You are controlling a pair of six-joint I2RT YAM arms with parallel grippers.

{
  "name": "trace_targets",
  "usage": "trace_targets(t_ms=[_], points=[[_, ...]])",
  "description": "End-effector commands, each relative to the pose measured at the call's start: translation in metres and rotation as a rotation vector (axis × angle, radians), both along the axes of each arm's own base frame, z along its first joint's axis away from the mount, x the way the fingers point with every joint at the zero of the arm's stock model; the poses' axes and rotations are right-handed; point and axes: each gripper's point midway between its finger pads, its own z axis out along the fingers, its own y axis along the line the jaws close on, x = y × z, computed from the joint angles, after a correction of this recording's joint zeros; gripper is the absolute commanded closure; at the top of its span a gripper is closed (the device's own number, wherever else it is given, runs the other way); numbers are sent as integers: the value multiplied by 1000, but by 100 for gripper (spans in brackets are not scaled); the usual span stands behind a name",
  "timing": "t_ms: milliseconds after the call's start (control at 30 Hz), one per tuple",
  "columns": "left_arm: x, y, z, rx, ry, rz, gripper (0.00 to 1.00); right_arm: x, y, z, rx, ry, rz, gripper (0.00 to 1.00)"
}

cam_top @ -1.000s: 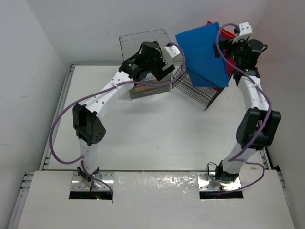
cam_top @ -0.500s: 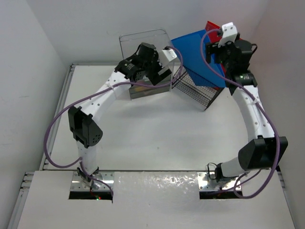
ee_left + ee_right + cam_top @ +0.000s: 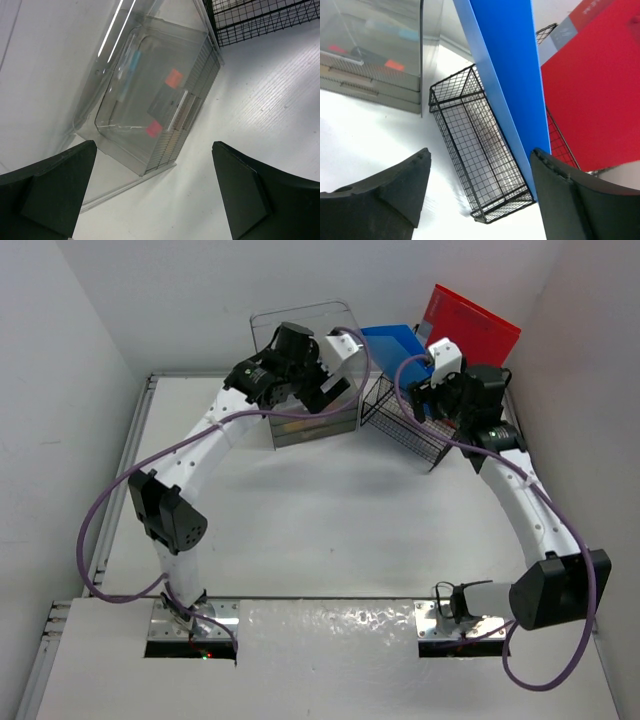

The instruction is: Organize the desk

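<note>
The white desk [image 3: 330,530] carries a black wire rack [image 3: 410,430] at the back right. A blue folder [image 3: 395,342] stands on edge inside it, with a red folder [image 3: 470,320] behind. My right gripper [image 3: 428,400] hovers over the rack, open. In the right wrist view the blue folder [image 3: 505,60] runs down to my right fingertip [image 3: 545,170], beside the red folder [image 3: 590,100], and nothing is clamped between the jaws [image 3: 480,152]. My left gripper [image 3: 332,392] is wide open and empty [image 3: 153,150] above the clear plastic organizer [image 3: 160,100].
The clear organizer [image 3: 310,425] sits just left of the wire rack [image 3: 465,130], almost touching it. White wall panels close in on the left, back and right. Silvery rails [image 3: 125,470] edge the desk. Purple cables loop off both arms.
The right arm has come down and forward, lowering the blue folder from a high tilt into the wire rack and uncovering the red folder. The left arm has shifted slightly left.
</note>
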Motion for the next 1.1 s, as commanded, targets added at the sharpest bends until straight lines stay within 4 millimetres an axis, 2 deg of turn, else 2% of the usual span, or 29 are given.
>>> trace_targets(t_ms=[0, 67, 133, 200, 233, 267, 300, 333, 367, 400, 433, 467, 600, 633, 700, 733, 767, 800, 833, 900, 933, 967, 1000, 1067], points=[[16, -8, 28, -73, -70, 13, 0, 11, 7, 17, -2, -36, 48, 21], [19, -5, 29, -65, -76, 31, 1, 8, 9, 19, -8, -20, 65, 17], [14, -2, 31, -64, -83, 27, 0, 1, 1, 22, -47, -9, 44, 15], [10, 1, 39, -69, -98, 25, 0, -1, -2, 40, -89, -16, 46, 13], [9, 3, 40, -65, -97, 23, 0, -9, -1, 63, -104, 1, 55, 12], [7, 4, 39, -59, -86, 23, 0, -11, -1, 72, -113, 19, 58, 12], [6, 6, 42, -60, -87, 25, 0, -6, 1, 72, -121, 60, 58, 12], [5, 6, 42, -58, -85, 25, 1, -13, 0, 68, -134, 132, 56, 12], [3, 8, 43, -59, -84, 25, 0, -12, -2, 113, -124, 56, 34, 12], [1, 8, 40, -58, -74, 21, 0, -10, -1, 122, -127, 58, 36, 11], [0, 8, 39, -60, -71, 19, 0, 0, 2, 105, -140, 132, 48, 10], [-1, 8, 37, -60, -66, 14, 1, 2, 5, 132, -139, 74, 53, 10], [-4, 5, 28, -63, -42, -8, 0, 17, 9, 120, -196, 115, 57, 9], [-4, 3, 28, -64, -43, -11, 0, 10, 13, 105, -205, 145, 77, 10], [-3, 4, 27, -61, -43, -7, 0, -3, 28, 93, -259, 130, 186, 14], [-4, 4, 27, -59, -42, -8, 0, -10, 47, 59, -296, 163, 261, 15], [-4, 4, 26, -58, -41, -8, 0, -28, 50, 73, -337, 85, 293, 22], [-3, 4, 26, -56, -40, -9, 1, -30, 57, 74, -354, 28, 304, 27], [-4, 5, 24, -53, -35, -9, 0, -39, 68, 44, -369, 68, 348, 31], [-4, 5, 21, -45, -29, -9, 1, -48, 76, 40, -344, 38, 384, 43], [-4, 6, 20, -43, -25, -9, 0, -51, 79, 13, -342, 90, 400, 51], [-4, 6, 19, -43, -24, -9, 0, -52, 81, 2, -316, 113, 396, 62], [-4, 6, 18, -42, -20, -6, 0, -50, 84, -23, -303, 151, 397, 72], [-3, 6, 18, -44, -19, -7, 1, -48, 86, -49, -277, 198, 388, 67]])
